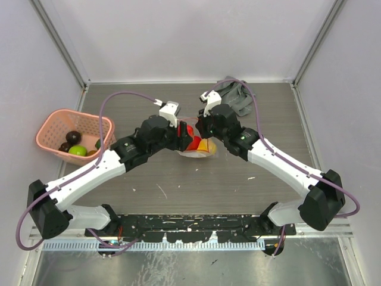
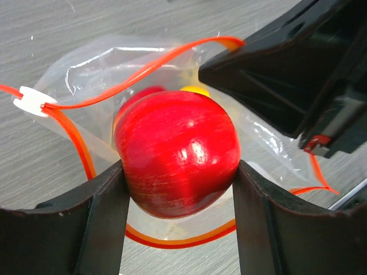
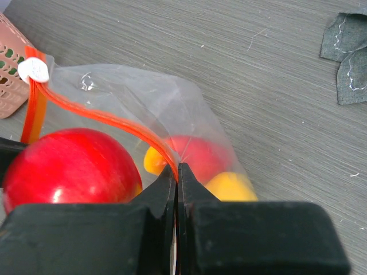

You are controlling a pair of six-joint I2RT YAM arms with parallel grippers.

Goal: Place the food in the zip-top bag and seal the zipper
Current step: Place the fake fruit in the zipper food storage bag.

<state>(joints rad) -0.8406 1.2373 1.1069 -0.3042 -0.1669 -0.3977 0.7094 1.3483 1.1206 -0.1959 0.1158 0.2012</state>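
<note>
My left gripper [image 2: 179,189] is shut on a glossy red apple [image 2: 178,152] and holds it over the open mouth of the clear zip-top bag [image 2: 103,63]. The red-orange zipper [image 2: 143,71] loops open around the apple, its white slider tab [image 2: 31,101] at the left end. My right gripper [image 3: 177,172] is shut on the upper zipper edge [image 3: 114,121] and holds it up. Red and orange-yellow food [image 3: 229,186] lies inside the bag. In the top view both grippers meet over the bag [image 1: 196,152] at mid-table.
A pink perforated basket [image 1: 50,128] at the left holds a green fruit [image 1: 77,151] and dark purple-brown ones [image 1: 73,137]. A grey cloth [image 1: 238,98] lies at the back right. Enclosure walls stand on three sides.
</note>
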